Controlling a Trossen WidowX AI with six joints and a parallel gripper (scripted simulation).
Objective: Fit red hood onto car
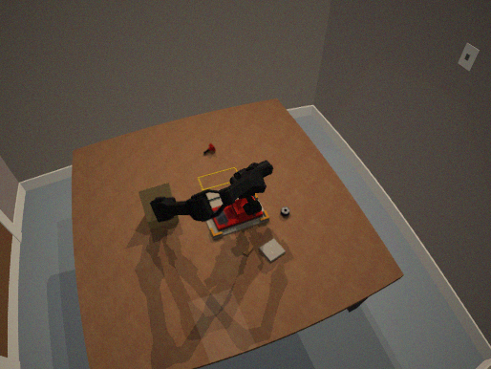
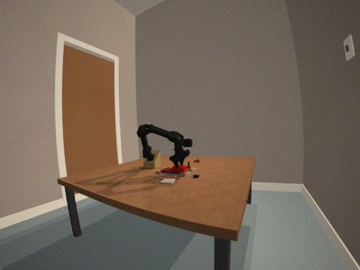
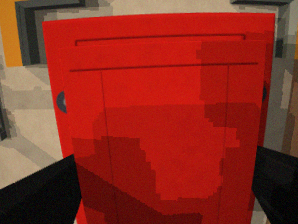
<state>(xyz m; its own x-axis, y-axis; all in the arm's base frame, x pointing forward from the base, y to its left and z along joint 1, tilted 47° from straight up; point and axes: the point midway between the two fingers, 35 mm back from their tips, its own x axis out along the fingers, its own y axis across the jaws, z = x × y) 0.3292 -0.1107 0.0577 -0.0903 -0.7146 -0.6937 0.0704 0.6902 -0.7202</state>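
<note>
Gripping the red hood by its two sides, our claw is clamped on it above the car chassis, probably so the corner holes can meet the pegs. The jig likely keeps the car steady. The wrist view shows both fingers beside the hood (the top view hides them under the arm), but we cannot tell if it sits flat.

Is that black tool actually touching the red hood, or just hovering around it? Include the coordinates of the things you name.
Touching. The wrist view shows the tool's dark fingers against the hood (image 3: 165,120) on both sides, with no gap between.
</note>
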